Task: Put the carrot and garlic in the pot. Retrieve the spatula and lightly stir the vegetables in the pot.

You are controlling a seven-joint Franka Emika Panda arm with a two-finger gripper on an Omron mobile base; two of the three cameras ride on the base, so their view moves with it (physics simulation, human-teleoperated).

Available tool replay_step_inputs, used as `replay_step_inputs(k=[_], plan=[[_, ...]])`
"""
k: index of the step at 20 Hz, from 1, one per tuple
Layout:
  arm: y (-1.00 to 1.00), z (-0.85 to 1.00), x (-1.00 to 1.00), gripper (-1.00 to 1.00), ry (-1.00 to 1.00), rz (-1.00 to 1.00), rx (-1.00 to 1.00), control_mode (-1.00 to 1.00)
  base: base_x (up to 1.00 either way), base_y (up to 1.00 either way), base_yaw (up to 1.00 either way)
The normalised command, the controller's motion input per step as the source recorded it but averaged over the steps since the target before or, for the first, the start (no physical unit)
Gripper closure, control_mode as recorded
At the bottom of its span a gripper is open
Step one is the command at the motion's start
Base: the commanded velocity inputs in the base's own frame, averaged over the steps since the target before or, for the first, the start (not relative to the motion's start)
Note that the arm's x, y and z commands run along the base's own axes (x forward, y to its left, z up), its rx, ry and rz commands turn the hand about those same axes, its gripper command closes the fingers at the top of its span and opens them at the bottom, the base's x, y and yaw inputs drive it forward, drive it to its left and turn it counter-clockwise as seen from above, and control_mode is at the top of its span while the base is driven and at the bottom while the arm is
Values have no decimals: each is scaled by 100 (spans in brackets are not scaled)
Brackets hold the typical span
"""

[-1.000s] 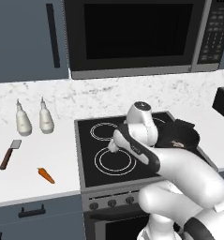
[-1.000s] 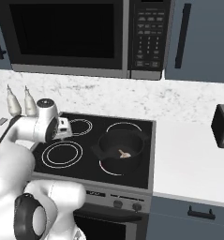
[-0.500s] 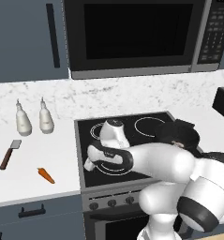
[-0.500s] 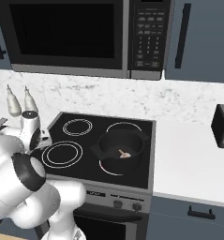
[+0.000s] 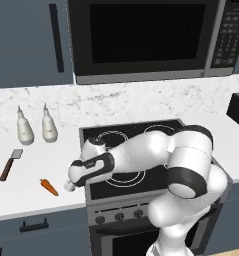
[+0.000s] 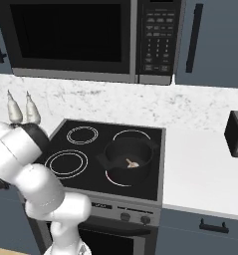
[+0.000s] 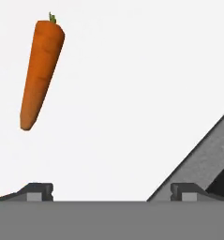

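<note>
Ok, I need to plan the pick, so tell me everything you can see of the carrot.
The carrot is short, tapered and bright orange, with a tiny green stub at its thick end. It lies flat and whole on the white counter, left of the stove and just in front of the spatula. Nothing touches it but the counter. The open end effector hangs above, off to one side of it.

A rendered home kitchen, black glass stove [image 6: 105, 154] with ring burners at twelve o'clock, built-in microwave [image 5: 146, 37] above it, blue-grey cabinets [image 5: 28, 42] at ten o'clock, marbled white counter [image 6: 200, 169], black toaster [image 6: 236, 133] at two o'clock
</note>
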Motion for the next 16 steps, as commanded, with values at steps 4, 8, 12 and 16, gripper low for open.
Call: replay_step_inputs(k=[4,8,12,16], plan=[[100,0,21,-100,2,-6,-13,-100,0,0,0],[100,0,23,-100,2,-17,-25,-100,0,0,0],[100,35,13,-100,10,-19,-12,-100,0,0,0],[80,19,1,-100,8,-20,-5,-100,0,0,0]])
